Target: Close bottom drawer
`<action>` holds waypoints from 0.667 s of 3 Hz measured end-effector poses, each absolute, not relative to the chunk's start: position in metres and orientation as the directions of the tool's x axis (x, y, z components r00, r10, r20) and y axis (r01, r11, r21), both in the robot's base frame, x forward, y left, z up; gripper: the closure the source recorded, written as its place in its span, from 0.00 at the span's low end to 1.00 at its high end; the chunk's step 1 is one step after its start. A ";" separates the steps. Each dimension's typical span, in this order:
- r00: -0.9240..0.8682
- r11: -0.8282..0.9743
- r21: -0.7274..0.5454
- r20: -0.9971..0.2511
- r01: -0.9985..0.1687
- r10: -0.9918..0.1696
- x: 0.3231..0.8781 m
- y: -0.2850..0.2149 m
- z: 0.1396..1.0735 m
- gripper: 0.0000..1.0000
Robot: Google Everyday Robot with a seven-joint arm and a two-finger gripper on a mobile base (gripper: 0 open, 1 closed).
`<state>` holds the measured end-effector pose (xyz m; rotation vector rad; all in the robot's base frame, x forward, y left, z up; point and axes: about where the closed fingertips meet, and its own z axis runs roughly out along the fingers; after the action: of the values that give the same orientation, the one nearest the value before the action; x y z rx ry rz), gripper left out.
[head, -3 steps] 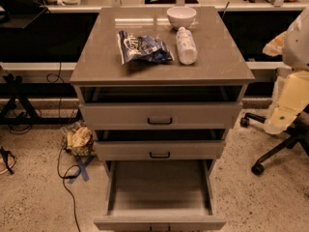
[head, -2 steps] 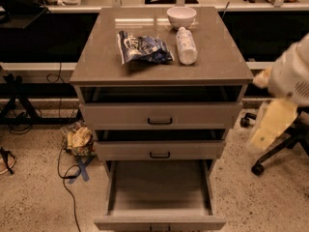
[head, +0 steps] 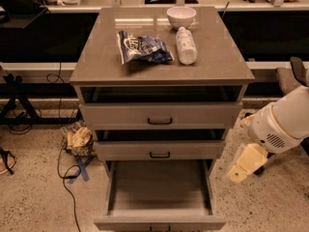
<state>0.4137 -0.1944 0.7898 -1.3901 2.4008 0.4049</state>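
The bottom drawer (head: pixel 159 190) of the grey-beige cabinet is pulled far out toward me. Its plain grey interior is bare, and its flat front (head: pixel 159 223) sits at the bottom edge of the view with only the top of the dark handle showing. My white arm (head: pixel 285 120) comes in from the right. Its cream-coloured gripper (head: pixel 238 173) hangs low beside the cabinet's right side, level with the open drawer and apart from it.
The middle drawer (head: pixel 159 150) and top drawer (head: pixel 159 115) stand slightly ajar. A chip bag (head: pixel 142 47), a lying bottle (head: pixel 186 45) and a white bowl (head: pixel 181 17) are on the cabinet top. A crumpled bag (head: pixel 79 140) and cables lie on the floor at left. A chair (head: pixel 289 76) stands at right.
The arm has swung down and to the left, bringing the cream gripper from beside the top drawers to beside the open bottom drawer. The drawers have not moved.
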 end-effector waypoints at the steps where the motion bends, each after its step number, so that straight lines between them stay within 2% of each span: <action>1: -0.507 0.522 0.106 -0.461 -0.846 -0.728 0.418 -0.204 0.756 0.00; 2: -0.574 0.573 0.171 -0.488 -0.801 -0.657 0.424 -0.217 0.680 0.00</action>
<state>0.4244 -0.2167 0.6801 -1.1834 2.4365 0.5352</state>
